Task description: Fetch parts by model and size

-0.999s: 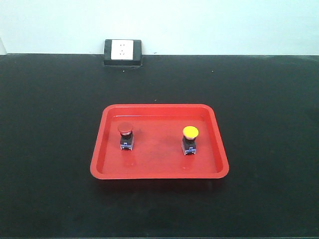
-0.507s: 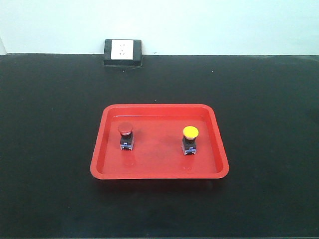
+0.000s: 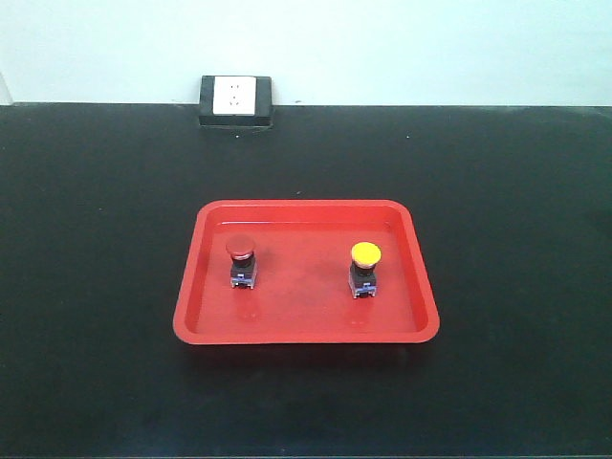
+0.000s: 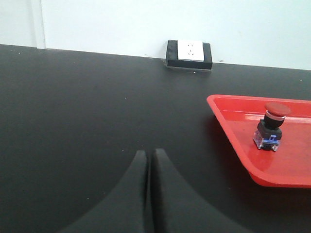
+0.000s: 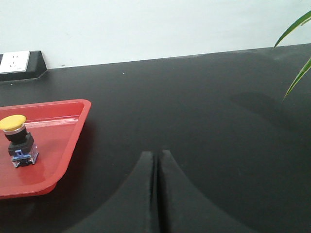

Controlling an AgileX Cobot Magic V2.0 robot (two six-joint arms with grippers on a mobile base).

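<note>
**Both grippers closed and held clear of the tray**

A red tray (image 3: 306,330) is seen at the middle of the black table (image 3: 96,239). The red button (image 3: 242,260) stands upright in its left half, the yellow button (image 3: 364,268) in its right half, well apart. The left gripper (image 4: 148,160) is held low over bare table left of the tray, fingers pressed together. The right gripper (image 5: 158,162) is posed likewise on the right, closed on nothing. A wall socket (image 3: 235,98) sits at the far edge.

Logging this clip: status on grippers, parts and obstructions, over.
Left gripper shut, right gripper shut, both empty. Red-capped push-button switch and yellow-capped push-button switch upright in the red plastic tray. Nothing obstructing.
</note>
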